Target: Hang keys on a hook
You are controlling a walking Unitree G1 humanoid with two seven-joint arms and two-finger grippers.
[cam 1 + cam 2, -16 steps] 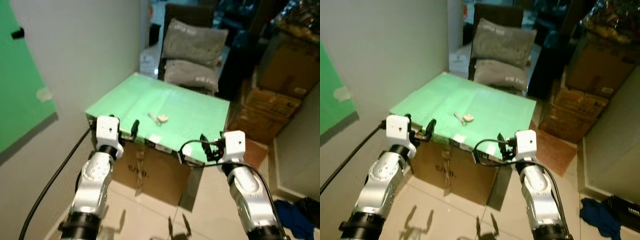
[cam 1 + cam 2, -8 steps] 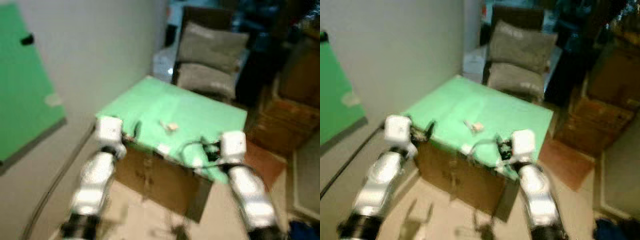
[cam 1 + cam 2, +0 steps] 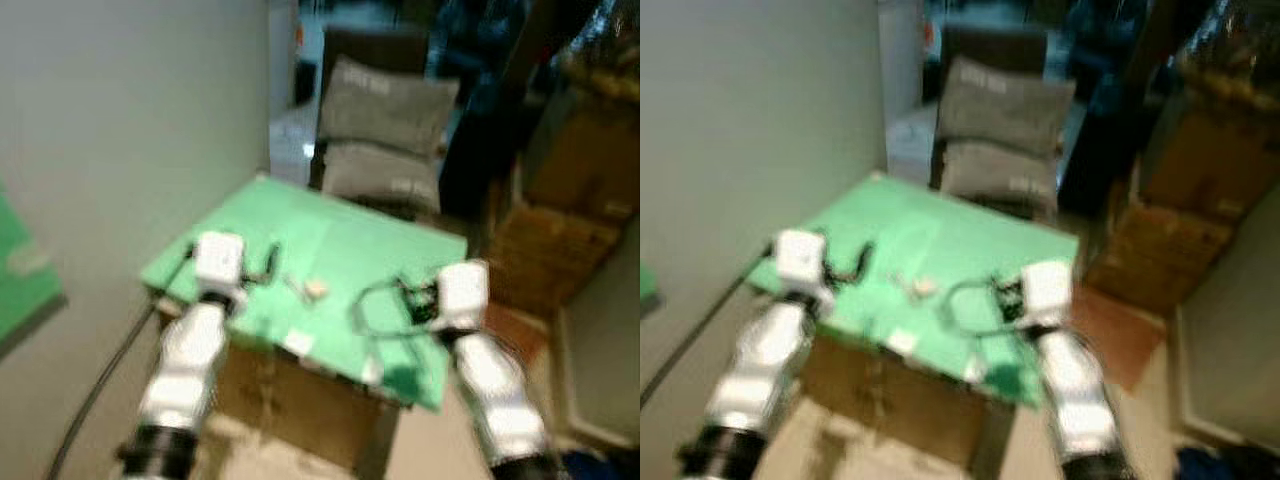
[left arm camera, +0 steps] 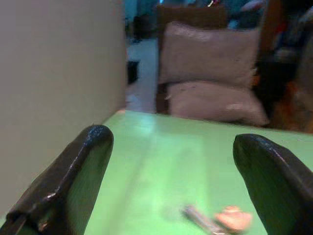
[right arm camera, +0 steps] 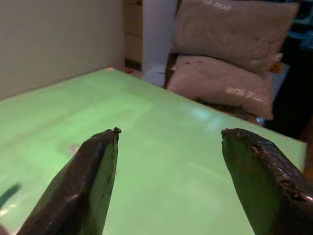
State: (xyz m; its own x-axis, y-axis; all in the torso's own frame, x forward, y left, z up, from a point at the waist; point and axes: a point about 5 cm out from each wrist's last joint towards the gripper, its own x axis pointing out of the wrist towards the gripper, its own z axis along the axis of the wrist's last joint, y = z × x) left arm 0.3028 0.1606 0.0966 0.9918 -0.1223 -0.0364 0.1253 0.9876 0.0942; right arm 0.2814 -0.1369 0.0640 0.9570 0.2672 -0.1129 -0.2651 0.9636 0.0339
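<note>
Both grippers, left gripper point(image 3: 268, 262) and right gripper point(image 3: 400, 298), are hovering wide open and empty over the near edge of the green-topped table point(image 3: 370, 250), flanking the keys point(image 3: 308, 290) lying flat between them, presumably positioning for a pickup

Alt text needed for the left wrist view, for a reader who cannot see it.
The open left gripper, its two black fingers spread wide, points across a green tabletop at a small set of keys with a pale tag. Two grey cushions are stacked on a dark chair beyond.
</note>
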